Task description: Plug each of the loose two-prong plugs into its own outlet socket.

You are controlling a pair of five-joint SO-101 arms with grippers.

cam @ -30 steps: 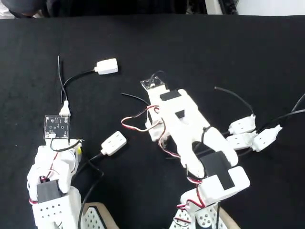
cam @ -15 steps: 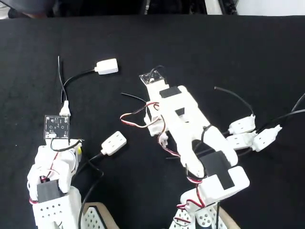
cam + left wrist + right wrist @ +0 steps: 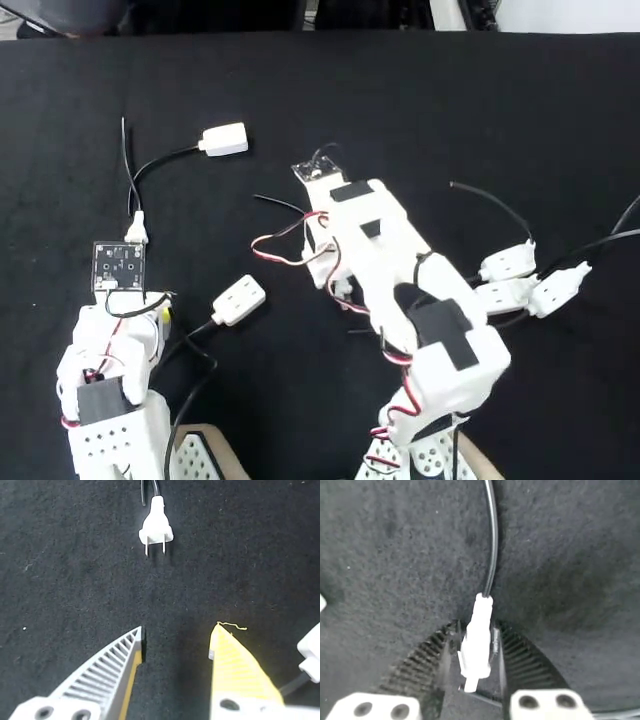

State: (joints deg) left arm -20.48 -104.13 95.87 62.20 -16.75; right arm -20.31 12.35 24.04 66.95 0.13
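Note:
A white two-prong plug point(image 3: 156, 527) on a black cord lies flat on the black table, prongs pointing toward my left gripper point(image 3: 175, 630), which is open a short way behind it with nothing between its fingers. From above, this plug point(image 3: 136, 231) sits just ahead of the left arm's wrist. My right gripper point(image 3: 476, 630) is part open around a second white plug point(image 3: 476, 642), whose black cord point(image 3: 492, 540) runs away over the table. The right arm's wrist point(image 3: 318, 172) is near the table's middle. One white outlet socket point(image 3: 226, 140) lies at the far left, another point(image 3: 240, 298) between the arms.
A cluster of white plugs and sockets point(image 3: 508, 263) with black cords lies at the right, one of them point(image 3: 560, 285) farther out. A loose black wire end point(image 3: 275, 203) lies beside the right arm. The nearer socket's corner point(image 3: 310, 652) shows beside my left gripper.
The right arm has stretched a little farther from its base and to the left, its elbow swinging left, with the plug not yet held. The left arm has not moved.

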